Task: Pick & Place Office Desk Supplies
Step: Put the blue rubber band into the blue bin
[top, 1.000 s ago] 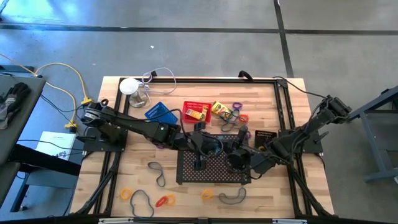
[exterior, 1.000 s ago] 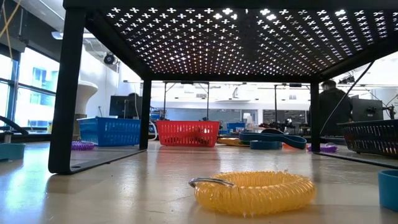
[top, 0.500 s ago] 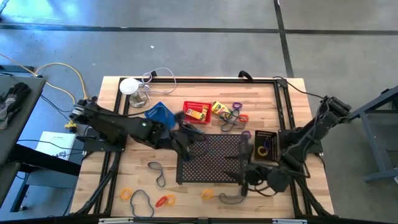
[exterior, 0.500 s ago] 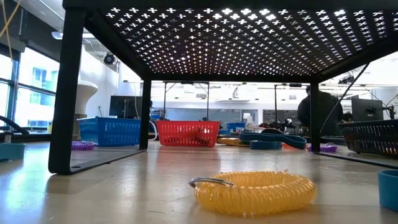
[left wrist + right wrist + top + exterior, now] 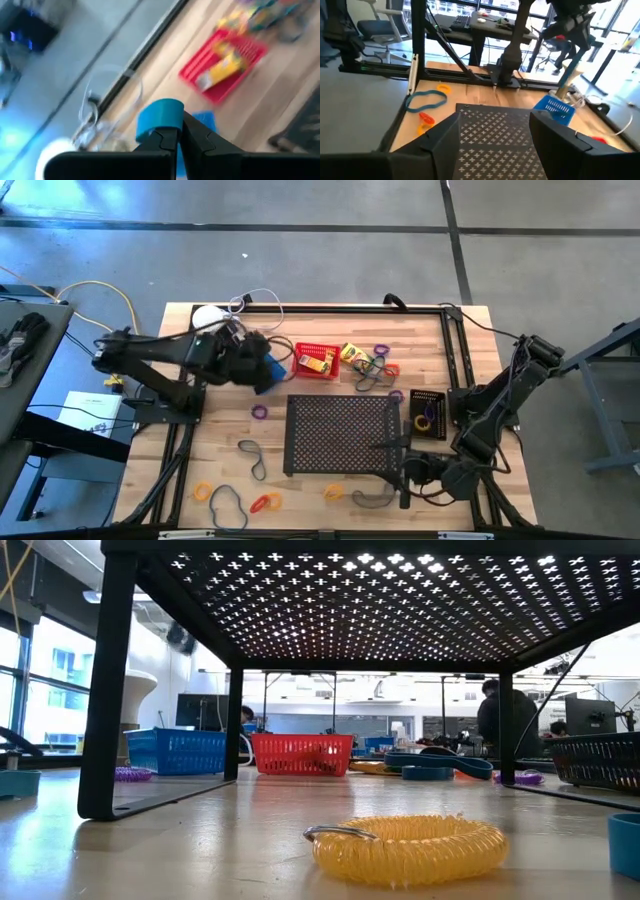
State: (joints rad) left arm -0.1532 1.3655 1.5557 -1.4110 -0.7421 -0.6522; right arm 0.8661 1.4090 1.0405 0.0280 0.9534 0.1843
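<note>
The blue band (image 5: 161, 118) sits pinched between my left claw's (image 5: 176, 135) fingers, which are pressed nearly together on it, above the blue basket (image 5: 262, 363) at about ten o'clock on the table (image 5: 220, 460), just left of the red basket (image 5: 316, 360). I judge the drop goes best if I centre over that basket's mouth, come low, then let go. My right claw (image 5: 492, 132) waits spread and empty near five o'clock.

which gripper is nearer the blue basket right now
Left. The left gripper is right over the blue basket, while the right gripper sits at the tray's opposite corner.
</note>
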